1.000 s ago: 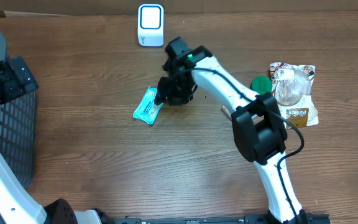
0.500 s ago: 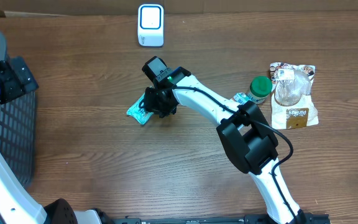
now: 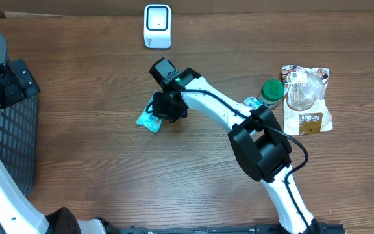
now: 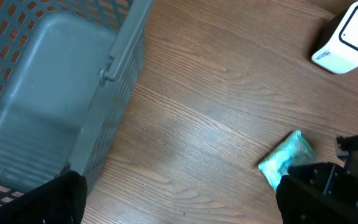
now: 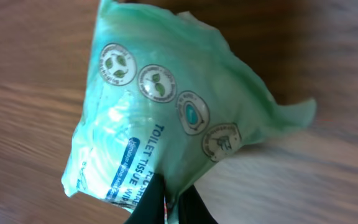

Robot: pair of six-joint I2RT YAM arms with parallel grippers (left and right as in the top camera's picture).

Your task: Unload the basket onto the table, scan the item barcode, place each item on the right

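Note:
A teal pack of toilet tissue wipes [image 3: 148, 118] lies on the wooden table, left of centre. My right gripper [image 3: 165, 106] sits at the pack's right end, shut on its edge. In the right wrist view the pack [image 5: 166, 112] fills the frame and the two black fingers pinch its lower edge at the gripper [image 5: 169, 202]. No barcode shows on the visible face. The white scanner [image 3: 157, 26] stands at the back edge, above the pack. My left gripper [image 4: 179, 202] hangs open over bare table beside the basket, and its view shows the pack [image 4: 284, 160] and scanner [image 4: 347, 37] to the right.
A grey slatted basket [image 3: 12, 136] stands at the left edge, also filling the left of the left wrist view as the basket [image 4: 48, 93]. At the right are a green-lidded jar [image 3: 273, 91] and a snack bag [image 3: 309, 107] with a clear cup on it.
My right gripper moved left to the pack, pushing it a little leftward, and its jaws closed onto the pack's edge. The left arm has not moved.

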